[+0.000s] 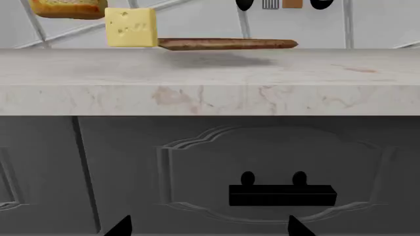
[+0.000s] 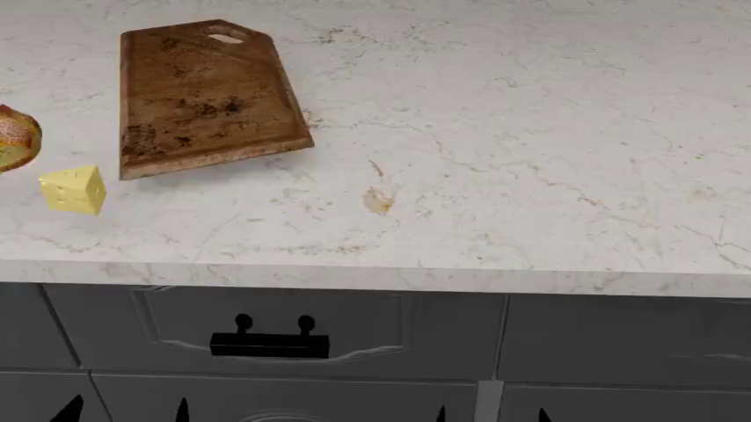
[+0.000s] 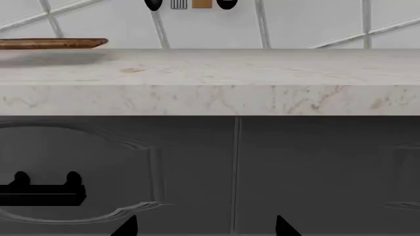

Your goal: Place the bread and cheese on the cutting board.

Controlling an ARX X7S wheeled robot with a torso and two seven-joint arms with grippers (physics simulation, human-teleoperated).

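Observation:
The cutting board point(image 2: 206, 97), dark brown with a handle hole, lies on the marble counter at the back left. In the wrist views the cutting board point(image 1: 226, 44) point(image 3: 52, 43) shows edge-on. The cheese point(image 2: 74, 190) point(image 1: 131, 27), a pale yellow wedge with holes, sits on the counter just in front of the board's left corner. The bread point(image 2: 14, 138) point(image 1: 69, 7) is cut by the view's left edge, beside the cheese. My left gripper point(image 2: 126, 411) point(image 1: 208, 228) and right gripper point(image 2: 491, 415) point(image 3: 204, 228) are open, low in front of the cabinet, below counter height, holding nothing.
The counter's front edge point(image 2: 375, 277) overhangs grey cabinet fronts. A black drawer handle point(image 2: 270, 341) point(image 1: 282, 192) point(image 3: 39, 191) is ahead of the left gripper. Dark utensils point(image 1: 282, 4) point(image 3: 190, 4) hang on the tiled back wall. A small brownish stain point(image 2: 377, 201) marks the counter.

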